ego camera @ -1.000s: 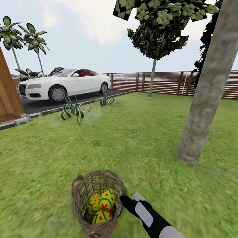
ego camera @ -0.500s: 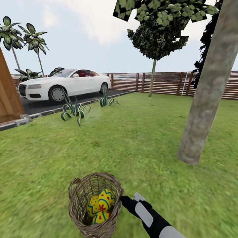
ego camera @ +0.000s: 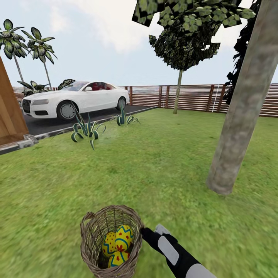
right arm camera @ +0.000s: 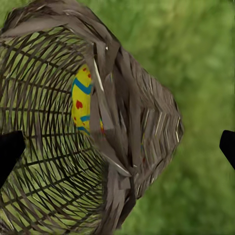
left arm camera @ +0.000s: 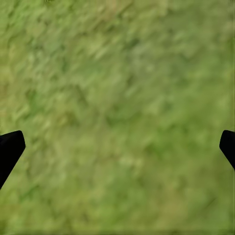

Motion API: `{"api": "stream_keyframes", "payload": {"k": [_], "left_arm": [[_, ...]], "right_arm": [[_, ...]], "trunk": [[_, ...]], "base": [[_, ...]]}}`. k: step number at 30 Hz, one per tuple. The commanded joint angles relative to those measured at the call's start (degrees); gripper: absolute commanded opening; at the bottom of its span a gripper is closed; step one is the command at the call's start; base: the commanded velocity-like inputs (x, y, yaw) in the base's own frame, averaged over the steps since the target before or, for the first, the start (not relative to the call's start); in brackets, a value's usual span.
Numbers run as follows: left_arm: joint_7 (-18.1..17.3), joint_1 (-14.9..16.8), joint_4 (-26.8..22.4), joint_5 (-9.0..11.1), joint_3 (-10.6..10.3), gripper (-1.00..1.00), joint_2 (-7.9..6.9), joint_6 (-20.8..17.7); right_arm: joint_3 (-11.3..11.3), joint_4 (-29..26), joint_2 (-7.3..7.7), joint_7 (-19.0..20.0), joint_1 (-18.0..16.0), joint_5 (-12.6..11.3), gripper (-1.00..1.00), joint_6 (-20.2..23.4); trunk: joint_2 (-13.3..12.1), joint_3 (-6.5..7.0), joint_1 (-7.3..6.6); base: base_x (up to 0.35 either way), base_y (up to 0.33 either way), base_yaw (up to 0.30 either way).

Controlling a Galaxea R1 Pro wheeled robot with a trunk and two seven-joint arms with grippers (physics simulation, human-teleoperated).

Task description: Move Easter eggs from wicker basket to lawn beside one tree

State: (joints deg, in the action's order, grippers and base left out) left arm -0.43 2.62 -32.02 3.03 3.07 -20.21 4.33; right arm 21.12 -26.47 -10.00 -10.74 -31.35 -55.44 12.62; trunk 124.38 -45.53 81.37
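The wicker basket [ego camera: 110, 241] is sitting on the lawn [ego camera: 154, 170] at six o'clock, cradling the Easter eggs [ego camera: 117, 241]. The right gripper [ego camera: 146, 233] is hovering released beside its rim; the left gripper [left arm camera: 117, 147] is hanging spread over grass. The tree [ego camera: 239, 116] is standing at three o'clock

Right arm reaches forward and low, its right gripper [right arm camera: 117, 147] spread wide, fingertips far apart. Left gripper [left arm camera: 117, 147] points downward, fingers [left arm camera: 10, 149] equally wide.

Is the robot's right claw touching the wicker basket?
Cannot tell. In the head view the right claw meets the wicker basket at its rim, with no visible gap. In the right wrist view its open fingertips straddle the rim; contact unclear.
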Motion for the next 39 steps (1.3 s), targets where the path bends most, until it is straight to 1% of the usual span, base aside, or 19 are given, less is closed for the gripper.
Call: {"api": "stream_keyframes", "payload": {"k": [1, 5, 9, 18, 27, 29, 39], "left_arm": [[-0.1, 0.0, 0.0, 0.3, 0.0, 1.00, 0.00, 0.2], [-0.1, 0.0, 0.1, 0.3, 0.0, 1.00, -0.03, 0.2], [-0.1, 0.0, 0.1, 0.3, 0.0, 1.00, -0.07, 0.2], [0.0, 0.0, 0.2, 0.3, 0.0, 1.00, -0.09, 0.2], [0.1, 0.0, 0.2, 0.2, 0.0, 1.00, -0.01, 0.2], [0.6, 0.7, 0.0, 0.3, -0.3, 1.00, -0.67, -0.2], [0.6, 0.7, 0.0, 0.3, -0.3, 1.00, -0.71, -0.2]], "right_arm": [[0.1, -0.3, 0.00, -0.3, 0.0, -0.2, 1.00, 0.1], [0.1, -0.6, 0.00, 0.0, 0.0, -0.3, 1.00, -1.7], [0.1, -0.7, 0.72, 0.0, 0.1, -0.4, 1.00, -2.4], [0.1, -0.7, 1.36, 0.0, 0.1, -0.5, 1.00, -2.7], [0.1, -0.7, 2.71, -0.1, 0.1, -0.5, 1.00, -2.7], [0.7, -1.3, 2.88, -0.2, -0.5, -0.1, 1.00, -2.3], [0.9, -1.6, 2.88, -0.2, -0.4, -0.1, 1.00, -2.3]], "trunk": [[-0.4, 0.13, -0.24], [-2.0, 0.84, -1.11], [-3.6, 1.56, -1.99], [-7.2, 3.18, -3.97], [-10.8, 4.79, -5.95], [-11.6, 5.15, -6.38], [-11.6, 5.15, -6.38]], "base": [[0.000, 0.000, 0.000], [0.000, 0.000, 0.000], [0.000, 0.000, 0.000], [0.000, 0.000, 0.000], [0.000, 0.000, 0.000], [0.000, 0.000, 0.000], [0.000, 0.000, 0.000]]}}
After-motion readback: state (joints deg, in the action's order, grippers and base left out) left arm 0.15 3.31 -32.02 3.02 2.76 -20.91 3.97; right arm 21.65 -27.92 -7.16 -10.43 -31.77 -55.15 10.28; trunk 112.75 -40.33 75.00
